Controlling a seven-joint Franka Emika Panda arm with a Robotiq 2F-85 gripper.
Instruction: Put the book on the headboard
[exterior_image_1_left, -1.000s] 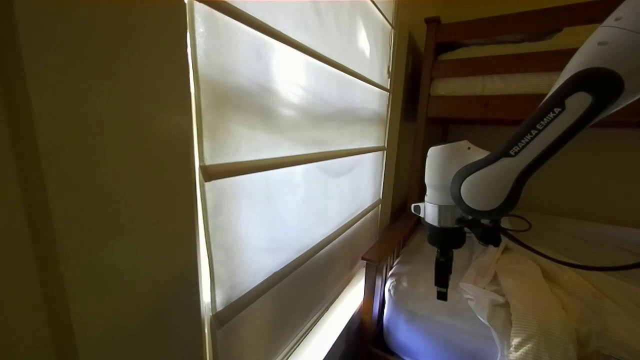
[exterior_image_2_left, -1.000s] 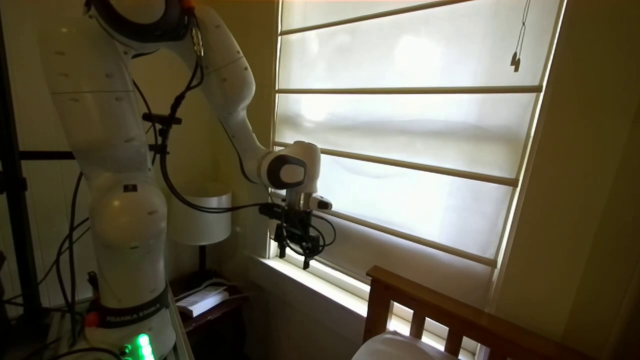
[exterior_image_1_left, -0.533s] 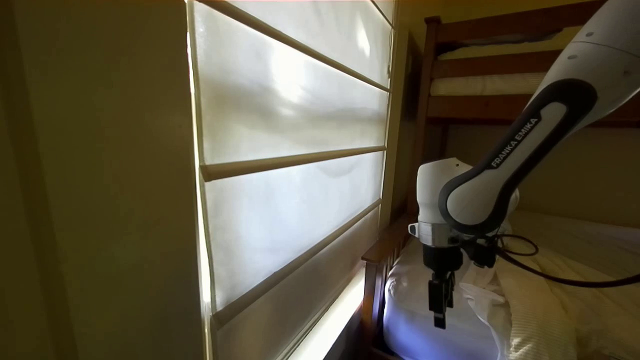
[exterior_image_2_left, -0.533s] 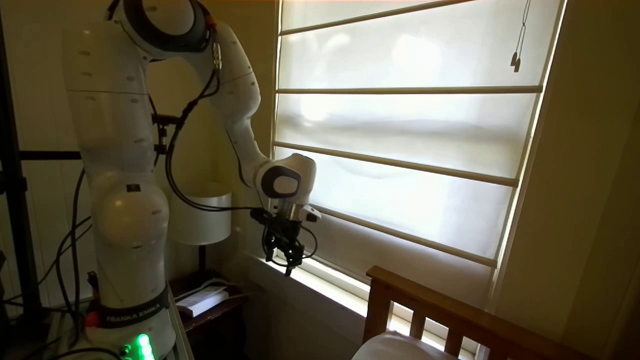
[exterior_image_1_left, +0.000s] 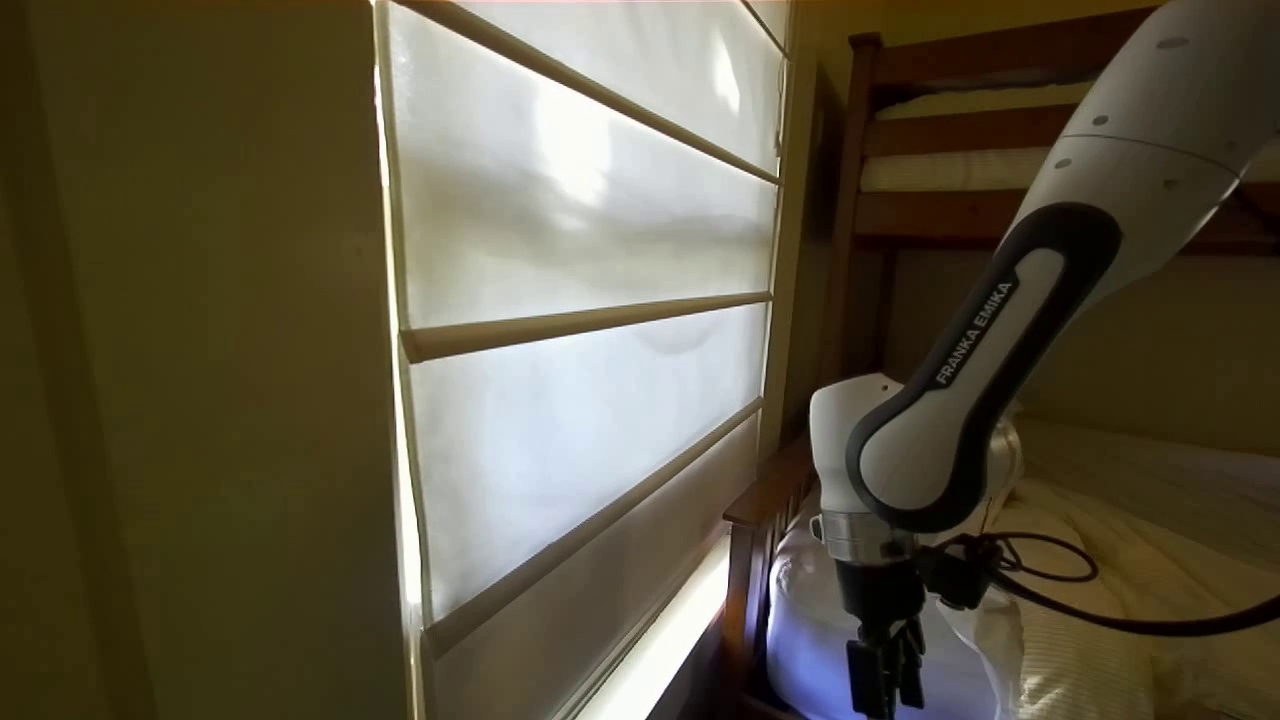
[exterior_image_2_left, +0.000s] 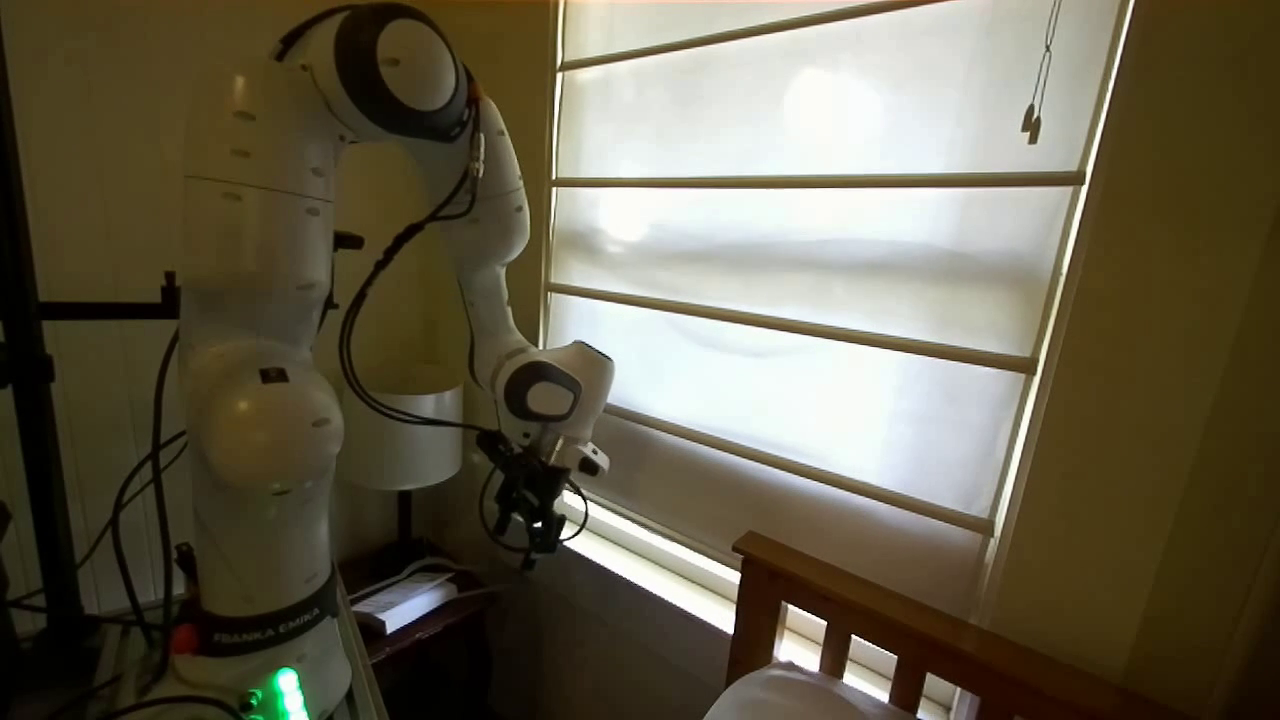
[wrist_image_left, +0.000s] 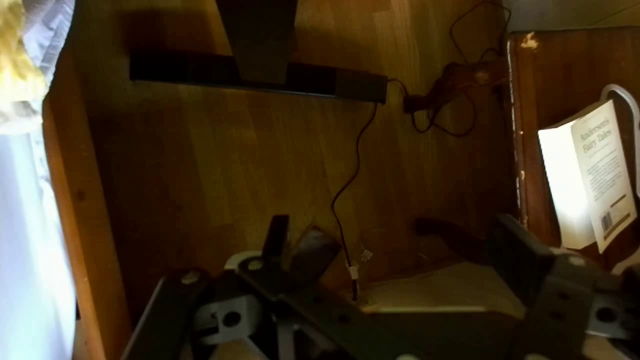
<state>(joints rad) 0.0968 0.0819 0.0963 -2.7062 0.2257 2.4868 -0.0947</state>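
Observation:
The book is a pale paperback with "Andersen's Fairy Tales" on its cover. It lies at the right of the wrist view (wrist_image_left: 602, 172) and on the nightstand in an exterior view (exterior_image_2_left: 405, 603). The headboard is a brown slatted wooden bed end, in both exterior views (exterior_image_2_left: 870, 607) (exterior_image_1_left: 770, 495). My gripper (wrist_image_left: 395, 235) is open, with nothing between its fingers. In an exterior view the gripper (exterior_image_2_left: 516, 545) hangs tilted, above and to the right of the book, apart from it. It also shows at the bottom of an exterior view (exterior_image_1_left: 882, 685), its fingertips near the frame edge.
The dark wooden nightstand (wrist_image_left: 530, 150) also bears a white lamp (exterior_image_2_left: 405, 440) and a pale cable. The window sill (exterior_image_2_left: 640, 580) and blind (exterior_image_2_left: 800, 400) are behind the gripper. The bed (exterior_image_1_left: 830, 640) is beside the headboard. A black stand base (wrist_image_left: 260, 80) and cables lie on the floor.
My gripper has moved down and tilted. In an exterior view it has shifted left, closer to the nightstand. The arm has swung with it. The book and headboard have not moved.

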